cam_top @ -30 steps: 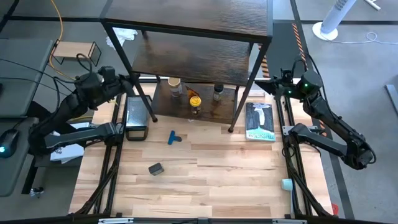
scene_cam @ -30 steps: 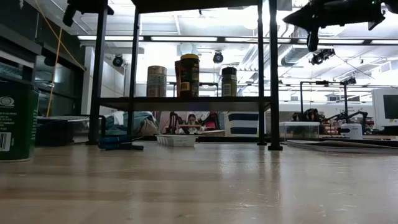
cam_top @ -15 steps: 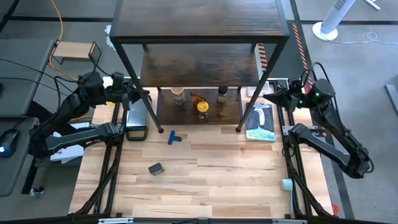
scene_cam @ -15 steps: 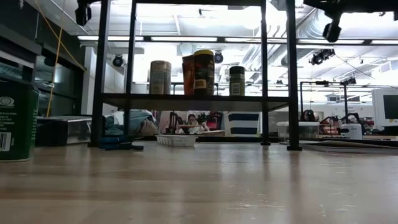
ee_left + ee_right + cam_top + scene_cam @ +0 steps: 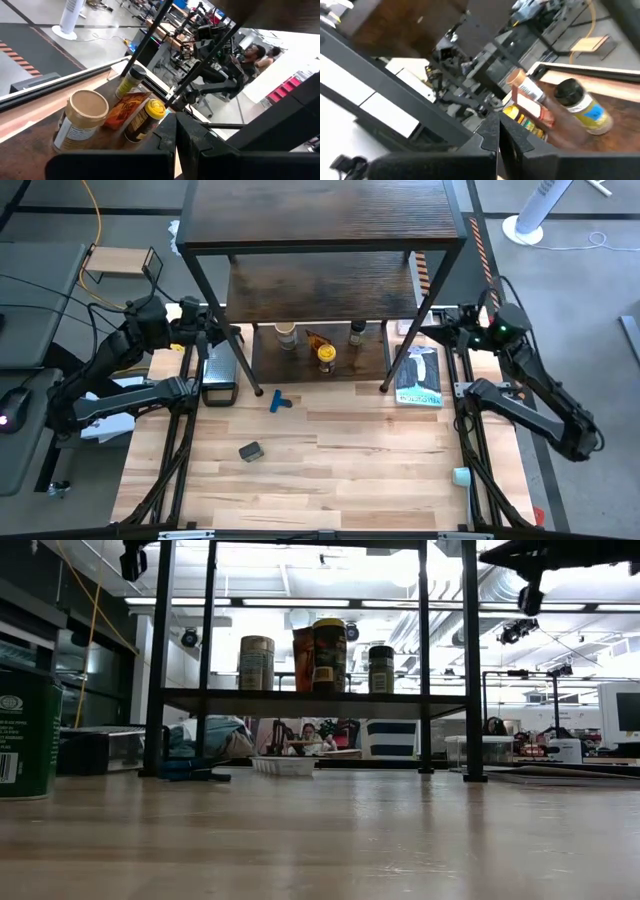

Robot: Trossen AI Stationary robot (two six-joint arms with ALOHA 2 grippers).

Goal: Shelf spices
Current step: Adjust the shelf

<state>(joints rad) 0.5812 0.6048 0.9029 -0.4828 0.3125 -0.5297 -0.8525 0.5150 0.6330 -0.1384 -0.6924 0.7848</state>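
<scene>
So, four of the spices are already on the bottom board of the shelf [image 5: 320, 210]: the tan-lidded jar [image 5: 286, 333], the reddish-brown packet [image 5: 314, 339], the yellow-lidded jar [image 5: 326, 357] and the black-lidded jar [image 5: 356, 331], all bunched around that board's middle. The only one not shelved is the small dark grey box [image 5: 250, 450], sitting out on the open bench [image 5: 380, 480] left of centre, about halfway toward the front edge.

Both pincers are up at the shelf rather than near the box. The left gripper [image 5: 210, 335] is right by the shelf's front-left post and the right gripper [image 5: 438, 336] is by the front-right post. Both have their fingers pressed together. I honestly can't tell if they're pinching the thin frame or just resting against it.

What matters for the next move, I'd say, is that the box lies well apart from the left gripper, out toward the bench's front edge and a bit inward, past the blue T-shaped piece [image 5: 279, 401]. The left arm is clearly the closer one. The box's long side runs slightly skewed to the bench edges, so the wrist would likely need a small turn, and the fingers have to open first.
</scene>
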